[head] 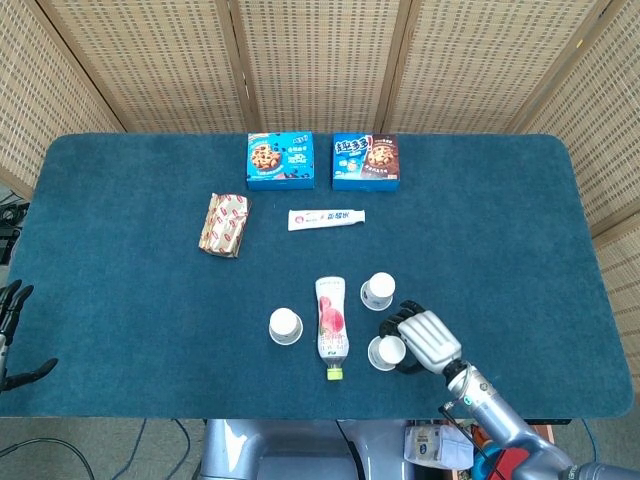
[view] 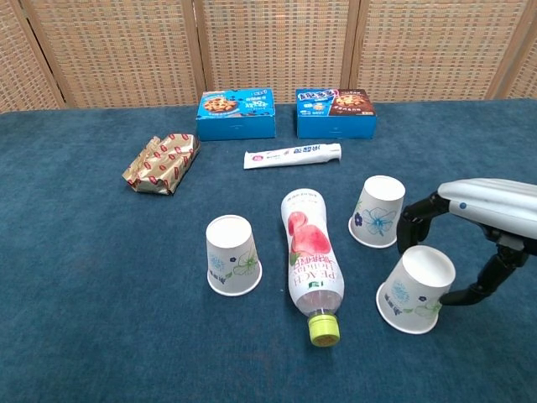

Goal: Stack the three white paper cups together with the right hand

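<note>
Three white paper cups with a blue flower print stand upside down on the blue table. One cup (view: 233, 267) (head: 285, 326) is left of the lying bottle, another (view: 377, 211) (head: 378, 290) is right of it, and the nearest cup (view: 416, 290) (head: 387, 352) sits at the front right. My right hand (view: 487, 201) (head: 425, 338) arches over that nearest cup, dark fingers curved down behind it and the thumb low at its right side, spread around it without a clear grip. My left hand (head: 15, 330) hangs at the table's left edge, fingers apart, empty.
A peach drink bottle (view: 310, 260) lies between the cups, cap toward me. Further back are a toothpaste tube (view: 292, 154), a gold snack pack (view: 162, 162) and two blue cookie boxes (view: 237, 114) (view: 336, 112). A wicker screen stands behind the table.
</note>
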You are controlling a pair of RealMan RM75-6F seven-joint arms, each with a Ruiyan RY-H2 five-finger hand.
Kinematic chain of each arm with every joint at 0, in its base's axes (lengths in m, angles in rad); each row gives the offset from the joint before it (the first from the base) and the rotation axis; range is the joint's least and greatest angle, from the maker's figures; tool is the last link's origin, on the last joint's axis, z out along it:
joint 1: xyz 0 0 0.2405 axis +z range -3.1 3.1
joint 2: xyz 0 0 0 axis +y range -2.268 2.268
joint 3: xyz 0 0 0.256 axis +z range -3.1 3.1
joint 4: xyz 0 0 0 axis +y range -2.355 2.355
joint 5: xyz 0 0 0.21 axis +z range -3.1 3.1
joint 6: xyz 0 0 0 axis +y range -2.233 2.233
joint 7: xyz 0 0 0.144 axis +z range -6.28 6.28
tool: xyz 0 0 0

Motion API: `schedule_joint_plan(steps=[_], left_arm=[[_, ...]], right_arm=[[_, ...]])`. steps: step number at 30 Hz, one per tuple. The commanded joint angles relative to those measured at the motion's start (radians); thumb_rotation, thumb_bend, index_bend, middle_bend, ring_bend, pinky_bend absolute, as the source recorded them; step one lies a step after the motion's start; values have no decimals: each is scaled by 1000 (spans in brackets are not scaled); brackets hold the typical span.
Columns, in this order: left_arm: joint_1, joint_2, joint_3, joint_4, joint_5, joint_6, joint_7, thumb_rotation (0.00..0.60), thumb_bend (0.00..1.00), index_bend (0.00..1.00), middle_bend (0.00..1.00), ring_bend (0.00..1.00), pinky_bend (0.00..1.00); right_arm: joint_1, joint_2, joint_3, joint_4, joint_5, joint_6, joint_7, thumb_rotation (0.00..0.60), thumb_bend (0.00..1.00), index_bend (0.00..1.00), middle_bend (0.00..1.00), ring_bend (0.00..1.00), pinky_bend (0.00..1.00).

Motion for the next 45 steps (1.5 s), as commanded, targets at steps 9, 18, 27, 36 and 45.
schedule_joint_plan(steps=[9, 18, 27, 36, 45], left_arm=[[-4, -4, 1, -1, -3, -7, 12, 600, 125, 0, 0, 0, 0], [-4, -5, 2, -4, -3, -9, 13, 600, 125, 0, 0, 0, 0], [-1, -3, 1, -9, -2, 2, 12, 600, 125, 0, 0, 0, 0], [-8, -4, -8, -1, -25, -17, 6, 600, 125, 0, 0, 0, 0], [-13, -2, -14, 1, -41, -32, 2, 600, 125, 0, 0, 0, 0]], right_arm=[[-4, 30, -7, -49, -32, 61, 29, 600, 331, 465, 526, 390, 246], [-6, 159, 33, -195, -76, 147, 58, 600, 335, 465, 526, 390, 247], [95, 208, 158, -242, 121, 52, -122, 600, 335, 466, 524, 390, 247], [197, 178, 212, -217, 338, -21, -295, 600, 335, 465, 523, 390, 247], [252, 148, 217, -183, 495, -41, -332, 600, 335, 466, 521, 390, 247]])
